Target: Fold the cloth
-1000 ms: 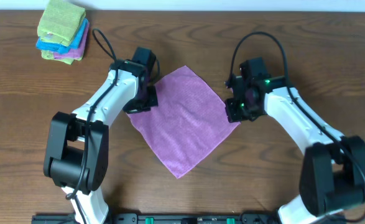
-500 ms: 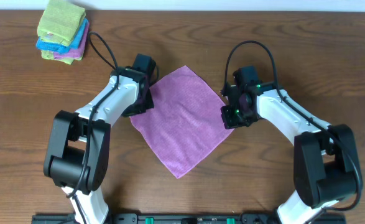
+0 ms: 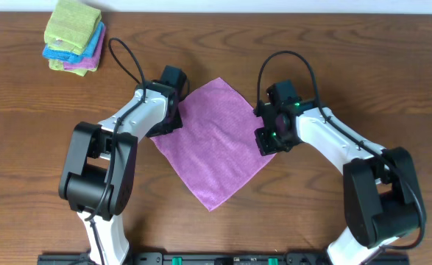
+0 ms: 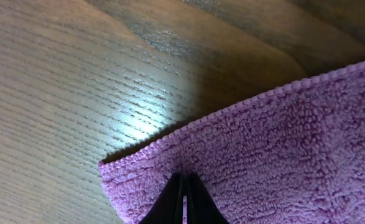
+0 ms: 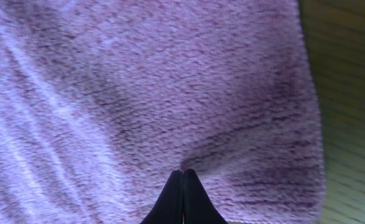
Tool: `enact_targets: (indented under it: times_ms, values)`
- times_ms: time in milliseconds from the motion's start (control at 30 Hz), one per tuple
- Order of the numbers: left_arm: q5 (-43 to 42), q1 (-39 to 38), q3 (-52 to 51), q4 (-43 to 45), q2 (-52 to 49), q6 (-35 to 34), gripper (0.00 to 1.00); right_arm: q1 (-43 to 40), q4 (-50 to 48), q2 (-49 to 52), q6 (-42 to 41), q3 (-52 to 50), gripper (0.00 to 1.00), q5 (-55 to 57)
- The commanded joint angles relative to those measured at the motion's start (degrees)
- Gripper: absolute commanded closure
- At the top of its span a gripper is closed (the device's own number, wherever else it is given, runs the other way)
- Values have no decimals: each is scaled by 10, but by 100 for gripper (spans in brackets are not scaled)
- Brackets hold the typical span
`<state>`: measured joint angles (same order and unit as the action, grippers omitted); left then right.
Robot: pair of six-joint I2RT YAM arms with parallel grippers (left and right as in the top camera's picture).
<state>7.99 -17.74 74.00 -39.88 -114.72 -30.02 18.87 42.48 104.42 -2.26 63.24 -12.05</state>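
Brown wooden table (image 3: pixel 363 66), lilac square microfibre cloth (image 3: pixel 216 151) flat on it, pinched at both side corners.
Left claw (image 4: pixel 183 185) clamps it just behind a corner, right claw (image 5: pixel 183 177) clamps it further in — raise both evenly so neither pinch slips.

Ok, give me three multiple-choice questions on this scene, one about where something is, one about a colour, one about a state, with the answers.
1. Where is the stack of folded cloths? A) far left corner of the wooden table B) middle of the near edge C) far right corner
2. What colour is the stack's top cloth? A) red B) green C) white
3. How are the left gripper and right gripper? A) both wide open B) one open C) both shut on the lilac microfibre cloth
Answers: 1 A, it lies far left in the overhead view; 2 B, the top layer is plainly green; 3 C, closed fingertips pinch puckered cloth in both wrist views.
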Motion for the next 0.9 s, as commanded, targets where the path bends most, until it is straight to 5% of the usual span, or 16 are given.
enact_targets:
  times_ms: [0,467,867]
  values:
    - [12,2,-5,14,-23,-4,94,5,-1,1,10,-4,98,34]
    - [3,2,-5,61,-23,5,94,7,-119,2,-41,-111,98,58]
    - [-20,2,-5,212,-23,87,94,104,-77,2,-170,-135,98,-1]
